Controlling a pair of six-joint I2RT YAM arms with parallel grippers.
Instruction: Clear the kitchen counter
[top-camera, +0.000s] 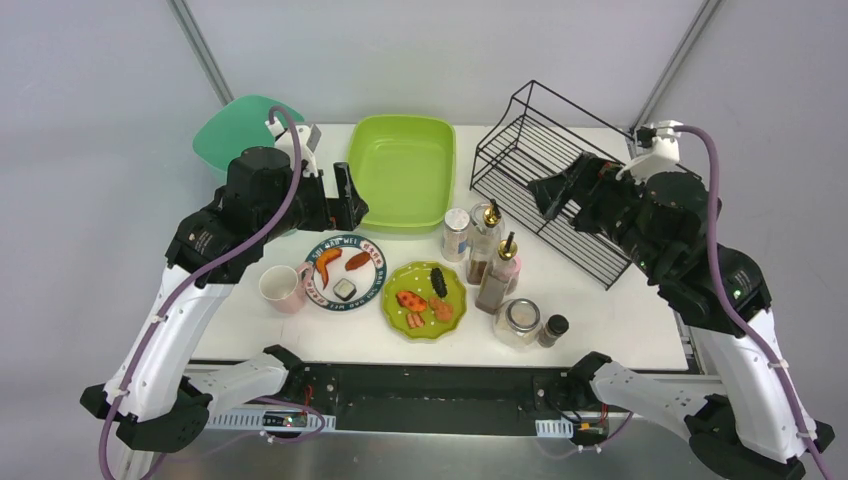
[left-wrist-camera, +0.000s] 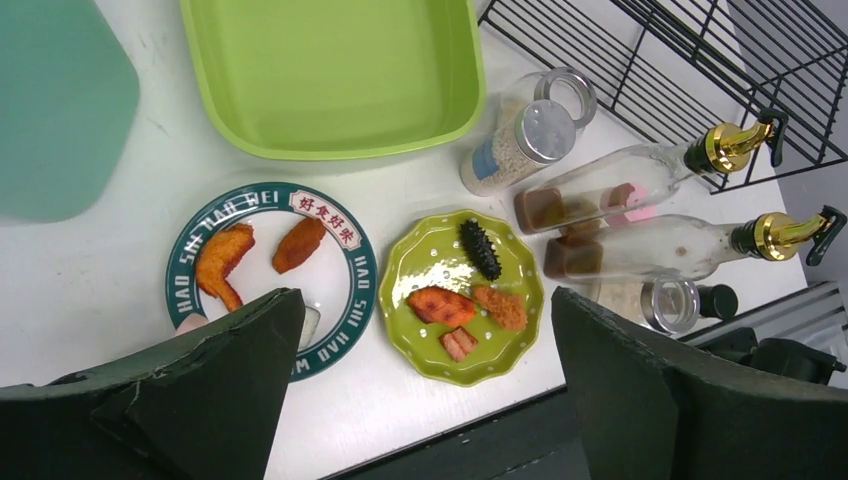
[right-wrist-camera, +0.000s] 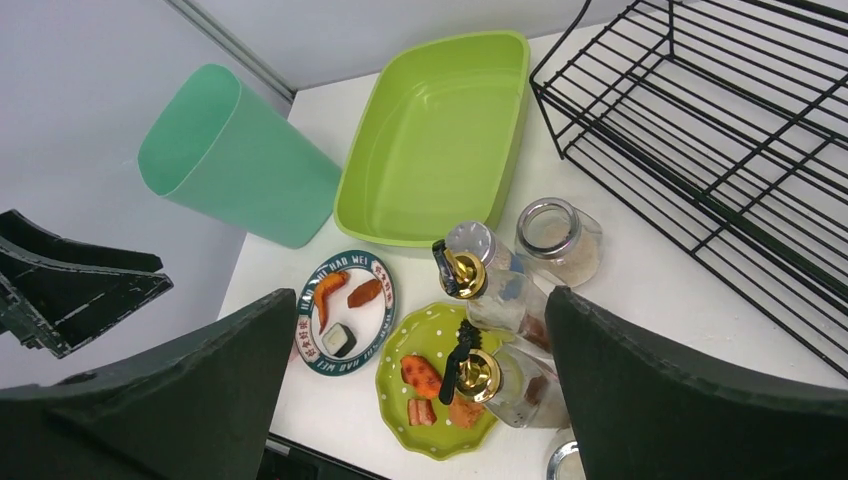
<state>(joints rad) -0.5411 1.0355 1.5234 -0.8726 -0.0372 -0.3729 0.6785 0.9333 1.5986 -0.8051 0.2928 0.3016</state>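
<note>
The white kitchen counter (top-camera: 600, 310) carries a teal-rimmed plate (top-camera: 381, 280) with fried pieces and a roll, a green dotted plate (top-camera: 415, 280) with food, a pink mug (top-camera: 282, 287), two gold-capped oil bottles (top-camera: 487, 240), a spice shaker (top-camera: 457, 233), a glass jar (top-camera: 518, 322) and a small black-capped shaker (top-camera: 552, 330). My left gripper (top-camera: 347, 198) is open and empty, high above the plates (left-wrist-camera: 425, 310). My right gripper (top-camera: 556, 195) is open and empty, high over the rack's front and looking down on the bottles (right-wrist-camera: 420, 300).
A lime-green tub (top-camera: 400, 225) stands empty at the back centre. A teal bin (top-camera: 235, 125) lies at the back left corner. A black wire rack (top-camera: 560, 150) stands at the back right. A black rail (top-camera: 420, 385) runs along the front edge.
</note>
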